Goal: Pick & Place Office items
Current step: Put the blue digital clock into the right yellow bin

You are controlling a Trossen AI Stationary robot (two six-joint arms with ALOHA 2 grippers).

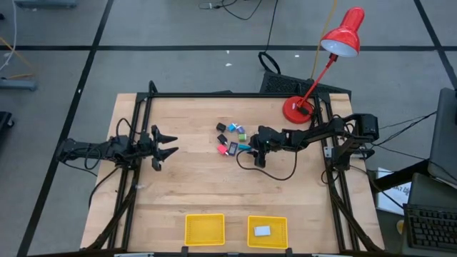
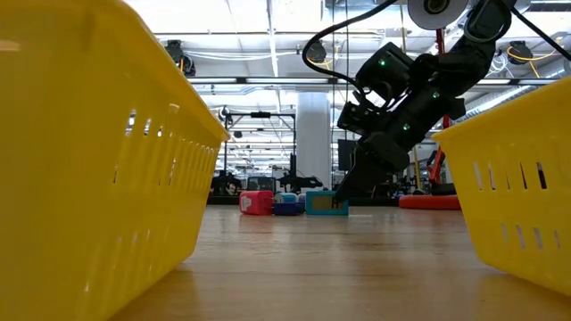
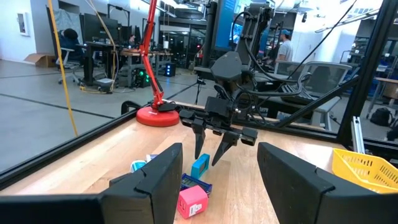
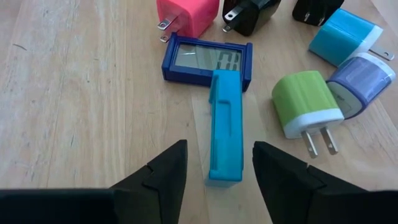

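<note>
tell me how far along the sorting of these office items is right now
Done: one white item already lies in the right yellow tray; the left yellow tray looks empty. In hand: the right gripper straddles the teal block, fingers either side with gaps showing, not lifted. The left gripper waits open at the table's left. Left: the cluster, including pink plug, green plug and blue display.

Right hand (image 1: 251, 151) reaches down at table centre, fingers parted; left hand (image 1: 170, 142) waits at left, fingers apart.
</note>
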